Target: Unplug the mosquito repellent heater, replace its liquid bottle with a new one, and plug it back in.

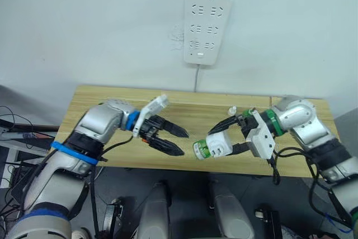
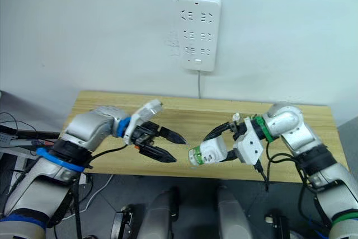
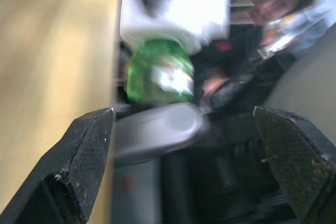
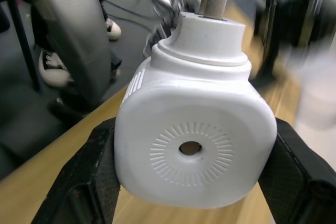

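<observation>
Hanging above the surface, the mosquito repellent heater (image 1: 219, 144) sits clamped in the right claw (image 1: 226, 137), one green liquid bottle (image 1: 202, 149) still screwed in and pointing toward the left claw (image 1: 180, 142), whose fingers stand wide apart. The bottle looks light, stiff and slick, best pinched round its belly. Farther back, one white-capped new bottle (image 1: 232, 111) stands on the surface, with one empty power strip (image 1: 206, 24) on the wall.
</observation>
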`<action>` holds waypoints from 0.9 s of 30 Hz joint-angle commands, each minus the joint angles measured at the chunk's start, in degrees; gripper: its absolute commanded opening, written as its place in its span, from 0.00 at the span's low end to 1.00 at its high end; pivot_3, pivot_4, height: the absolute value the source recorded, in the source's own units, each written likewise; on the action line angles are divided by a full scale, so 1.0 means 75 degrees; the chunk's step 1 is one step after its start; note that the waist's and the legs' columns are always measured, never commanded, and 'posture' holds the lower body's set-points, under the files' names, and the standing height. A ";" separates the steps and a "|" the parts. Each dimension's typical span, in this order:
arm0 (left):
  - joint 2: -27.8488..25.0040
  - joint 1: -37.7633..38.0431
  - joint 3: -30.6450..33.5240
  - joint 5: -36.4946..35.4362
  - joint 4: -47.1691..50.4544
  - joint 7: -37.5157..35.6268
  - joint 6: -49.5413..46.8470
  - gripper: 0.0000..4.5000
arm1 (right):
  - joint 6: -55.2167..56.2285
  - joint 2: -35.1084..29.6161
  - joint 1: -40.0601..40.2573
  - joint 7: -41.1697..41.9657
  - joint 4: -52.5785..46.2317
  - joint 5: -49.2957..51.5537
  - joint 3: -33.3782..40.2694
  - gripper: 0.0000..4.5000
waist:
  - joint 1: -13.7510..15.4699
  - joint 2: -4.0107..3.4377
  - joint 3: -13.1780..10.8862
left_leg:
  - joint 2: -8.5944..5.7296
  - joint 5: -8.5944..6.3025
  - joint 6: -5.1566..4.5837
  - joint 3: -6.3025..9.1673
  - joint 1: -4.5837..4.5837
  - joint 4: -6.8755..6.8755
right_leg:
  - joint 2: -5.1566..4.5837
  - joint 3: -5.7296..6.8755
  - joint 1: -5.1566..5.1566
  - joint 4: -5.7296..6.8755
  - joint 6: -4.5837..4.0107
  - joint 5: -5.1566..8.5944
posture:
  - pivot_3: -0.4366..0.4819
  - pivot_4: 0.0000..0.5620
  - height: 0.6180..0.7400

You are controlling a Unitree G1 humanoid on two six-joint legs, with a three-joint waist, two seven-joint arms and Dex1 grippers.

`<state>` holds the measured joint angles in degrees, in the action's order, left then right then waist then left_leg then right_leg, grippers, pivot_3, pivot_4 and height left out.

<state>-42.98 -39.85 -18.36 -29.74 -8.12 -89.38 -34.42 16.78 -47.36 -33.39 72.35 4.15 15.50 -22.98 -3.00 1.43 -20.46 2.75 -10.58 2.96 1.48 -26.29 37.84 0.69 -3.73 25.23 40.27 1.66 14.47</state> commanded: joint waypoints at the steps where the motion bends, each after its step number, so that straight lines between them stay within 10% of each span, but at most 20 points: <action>1: 0.0109 0.0760 0.0689 0.1022 0.1105 0.1212 0.2194 1.00 | -0.5928 -0.0318 0.0475 -0.2053 -0.1774 0.1865 0.0905 0.68 | 0.0005 0.0001 0.0000 | -0.0002 0.0003 0.0006 0.0012 0.0006 0.0000 | -0.0051 0.0001 0.0003 0.0029 -0.0006 0.0014 | 0.45 0.55 1.00; 5: 0.0925 0.1444 0.1058 0.2685 0.1313 0.3421 0.4821 1.00 | -1.1184 0.0934 0.0266 -0.4843 -0.2177 0.4133 0.2680 0.68 | 0.0004 0.0008 0.0004 | -0.0019 0.0002 0.0004 -0.0003 0.0039 0.0004 | -0.0076 -0.0010 -0.0009 0.0063 -0.0004 0.0019 | 0.46 0.55 1.00; 10: 0.1437 0.1523 0.0672 0.4275 0.0975 0.4828 0.6415 1.00 | -1.3774 0.2337 -0.0227 -0.6451 -0.2038 0.4395 0.4192 0.68 | 0.0050 0.0010 0.0005 | -0.0041 0.0000 0.0001 -0.0026 0.0032 -0.0005 | -0.0025 -0.0023 -0.0005 0.0052 0.0004 0.0023 | 0.46 0.55 1.00; 27: 0.2405 0.1215 -0.0177 0.4932 0.0848 0.5065 0.5322 1.00 | -1.4570 0.3505 -0.0800 -0.9149 -0.1834 0.6314 0.5175 0.68 | 0.0007 0.0009 0.0006 | -0.0062 -0.0006 -0.0010 -0.0006 -0.0035 -0.0006 | -0.0001 0.0003 0.0024 0.0007 0.0019 0.0021 | 0.44 0.56 1.00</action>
<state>-25.32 -30.54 -19.11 7.01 -2.58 -51.83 5.35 -92.03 -21.13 -38.06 4.75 -8.53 59.76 14.54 -2.95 1.50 -20.41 2.30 -10.63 2.88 1.43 -26.56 37.79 0.69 -3.71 25.41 40.31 1.81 14.63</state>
